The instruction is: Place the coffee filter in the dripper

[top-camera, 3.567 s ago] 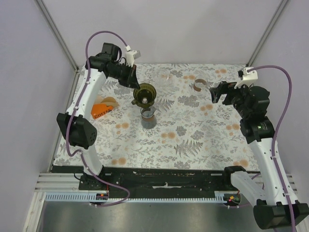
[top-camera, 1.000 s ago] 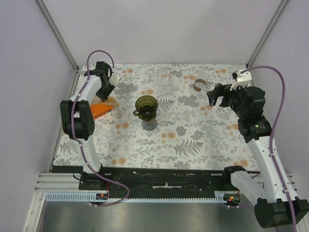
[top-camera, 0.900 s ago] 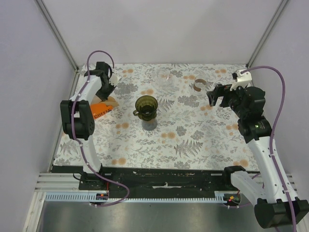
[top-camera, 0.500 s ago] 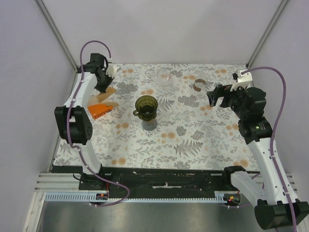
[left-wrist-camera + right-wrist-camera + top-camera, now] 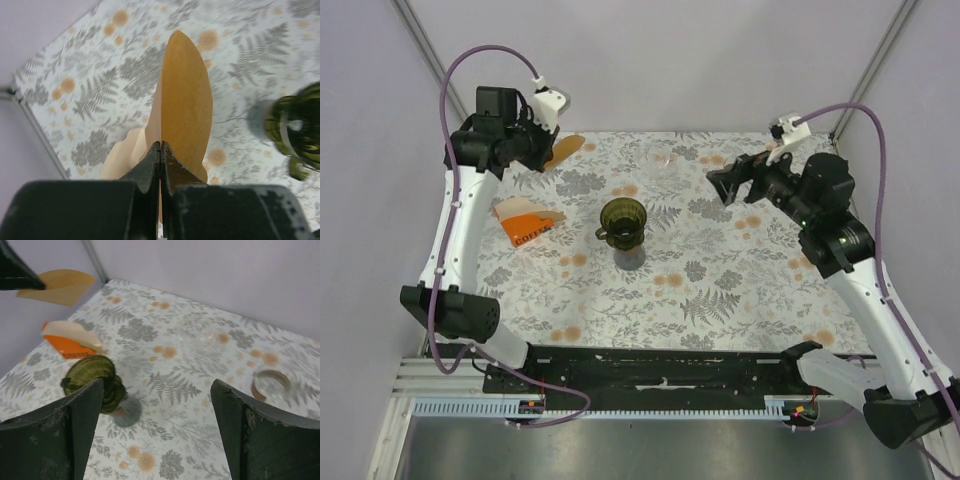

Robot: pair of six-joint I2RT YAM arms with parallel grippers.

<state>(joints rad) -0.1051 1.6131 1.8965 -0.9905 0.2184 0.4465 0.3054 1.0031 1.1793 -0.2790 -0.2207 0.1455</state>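
The left arm reached high over the table's [image 5: 720, 290] far-left corner, the left gripper [image 5: 544, 154] clenched on the coffee filter [image 5: 565, 149], held aloft. The right gripper [image 5: 724, 183] hung spread wide, grasping nothing. The dripper [image 5: 623, 218] stood just left of mid-table, on top of the clear glass jar. The filter's pinched edge was visible.

We see the coffee filter [image 5: 182, 100] as thin, smooth, matt tan paper. The dripper [image 5: 622, 217] looks to us like glossy dark-green glass. The bench [image 5: 720, 290] wears a matt printed covering. The left claw [image 5: 160, 147] and right claw [image 5: 156, 385] look like matt black plastic, the right one scuffed and dusty.
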